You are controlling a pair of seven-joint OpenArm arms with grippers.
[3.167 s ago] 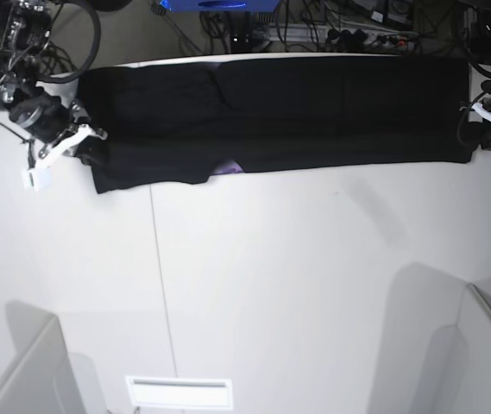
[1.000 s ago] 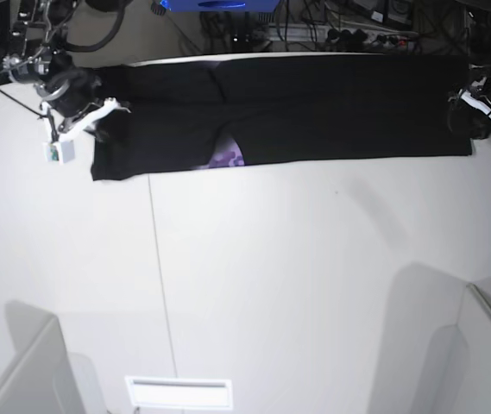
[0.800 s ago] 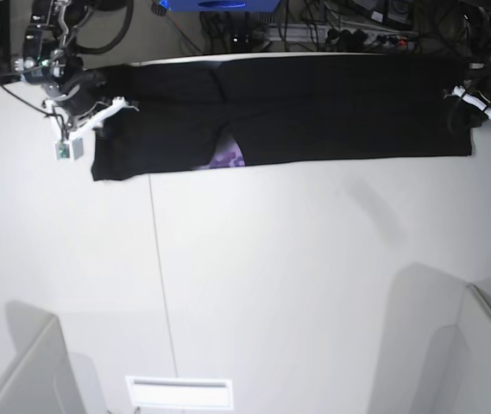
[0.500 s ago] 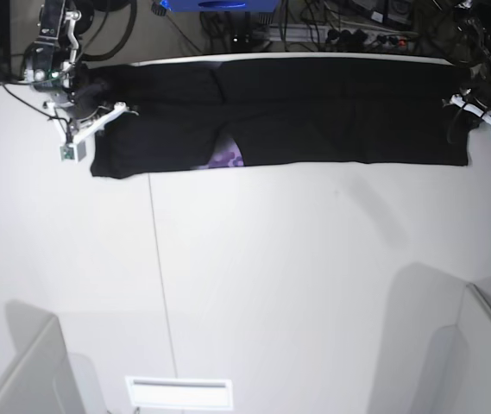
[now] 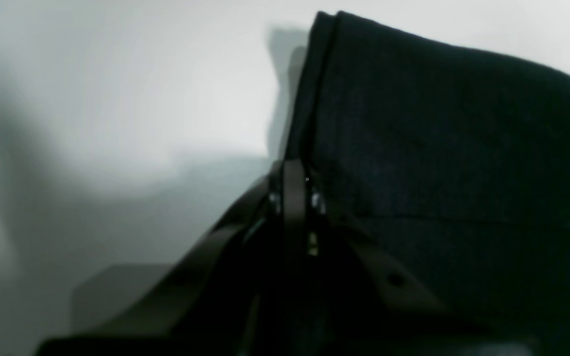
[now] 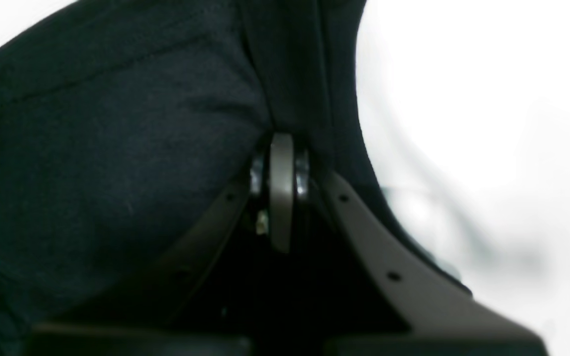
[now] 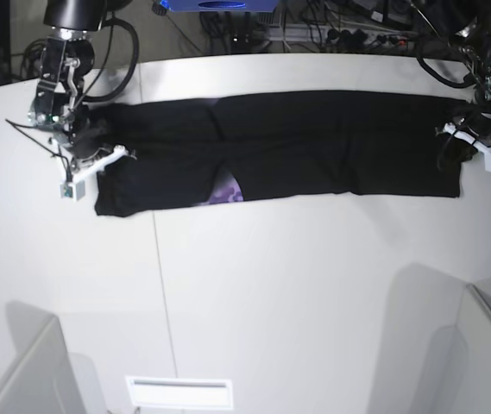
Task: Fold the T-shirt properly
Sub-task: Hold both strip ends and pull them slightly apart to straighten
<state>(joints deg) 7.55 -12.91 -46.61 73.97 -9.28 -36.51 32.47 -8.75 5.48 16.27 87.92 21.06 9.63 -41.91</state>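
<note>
The T-shirt (image 7: 314, 142) is laid as a long black band across the far part of the table (image 7: 314, 293), a patch of purple print showing at its near edge; a lengthwise fold appears done. Each end is pinched by pressed-together jaws, the left gripper (image 7: 462, 143) toward the far right corner, the right gripper (image 7: 97, 152) toward the far left; the crosswise folds are judged still to be made.

1. No words, numbers, brands or labels can be read in any of the three views.
2. The T-shirt (image 7: 314, 142) shows only a small patch of purple print at its near edge in the base view; no lettering can be made out on it.
3. Both wrist views are blurred, showing plain black cloth with nothing written on it.
</note>
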